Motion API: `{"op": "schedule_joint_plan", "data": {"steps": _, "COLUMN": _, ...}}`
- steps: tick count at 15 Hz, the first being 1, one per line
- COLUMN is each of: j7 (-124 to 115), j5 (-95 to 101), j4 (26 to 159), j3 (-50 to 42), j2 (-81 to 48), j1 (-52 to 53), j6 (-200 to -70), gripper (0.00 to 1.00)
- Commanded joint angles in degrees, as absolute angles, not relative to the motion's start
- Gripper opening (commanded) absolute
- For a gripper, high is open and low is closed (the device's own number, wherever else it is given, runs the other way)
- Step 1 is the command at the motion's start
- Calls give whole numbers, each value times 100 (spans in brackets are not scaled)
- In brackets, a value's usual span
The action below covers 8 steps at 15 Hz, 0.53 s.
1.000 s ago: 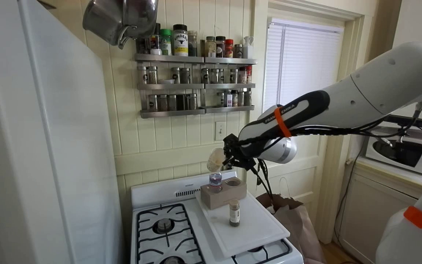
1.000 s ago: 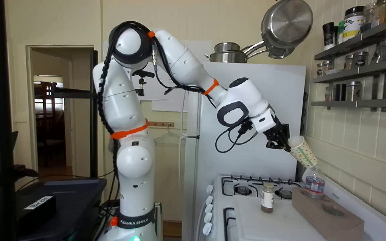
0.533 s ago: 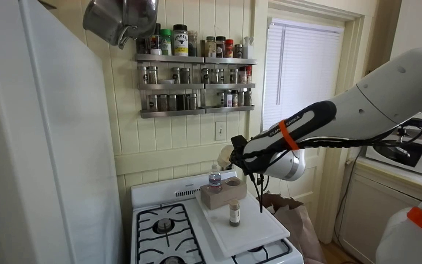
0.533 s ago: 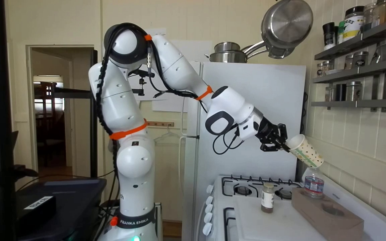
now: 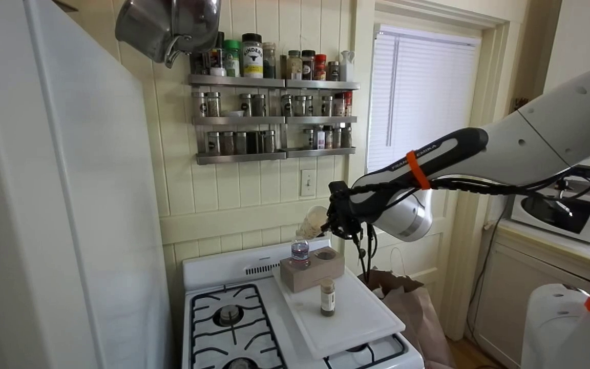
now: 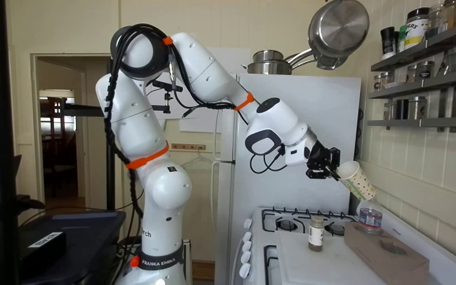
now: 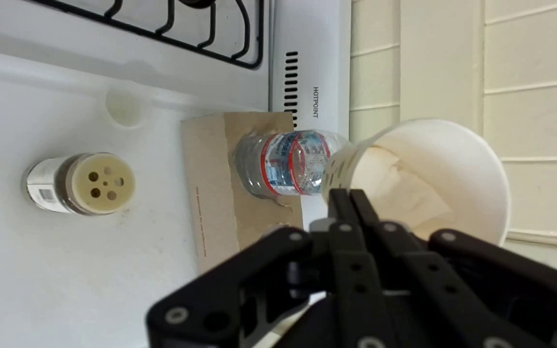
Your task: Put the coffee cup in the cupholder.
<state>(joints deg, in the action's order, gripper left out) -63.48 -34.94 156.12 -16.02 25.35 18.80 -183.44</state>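
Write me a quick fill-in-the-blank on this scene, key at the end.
The fingers hold the coffee cup ____ (upright or tilted).
The cup is ____ (inside or outside) the cupholder.
The cupholder carries a plastic bottle and shows ____ open hole(s).
The spice jar stands on a board coloured ____.

Missing words: tilted; outside; one; white.

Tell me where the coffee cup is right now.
In an exterior view, the coffee cup is at the right, tilted, pinched near its rim by the gripper, pictured just above the clear bottle standing in the cupholder.
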Motion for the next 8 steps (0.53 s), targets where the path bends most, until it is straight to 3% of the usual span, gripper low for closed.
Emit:
{"op": "schedule_joint_plan", "data": {"steps": 1, "j7": -6512, "j5": -3580, "j4": 15522, "j3": -1507, "j2": 2329, "j1": 1754, "j6": -18536, "gripper": 1}}
{"op": "schedule_joint_plan", "data": {"steps": 5, "j7": -6849, "j5": -3699, "j4": 15788, "j3": -1533, "j2": 2676, "j1": 951, "j6": -18369, "gripper": 1}}
{"op": "schedule_joint_plan", "data": {"steps": 8, "j7": -6552, "j5": -3406, "j4": 15375, "j3": -2255, "j2": 2566, "j1": 876, "j6": -16803, "gripper": 1}}
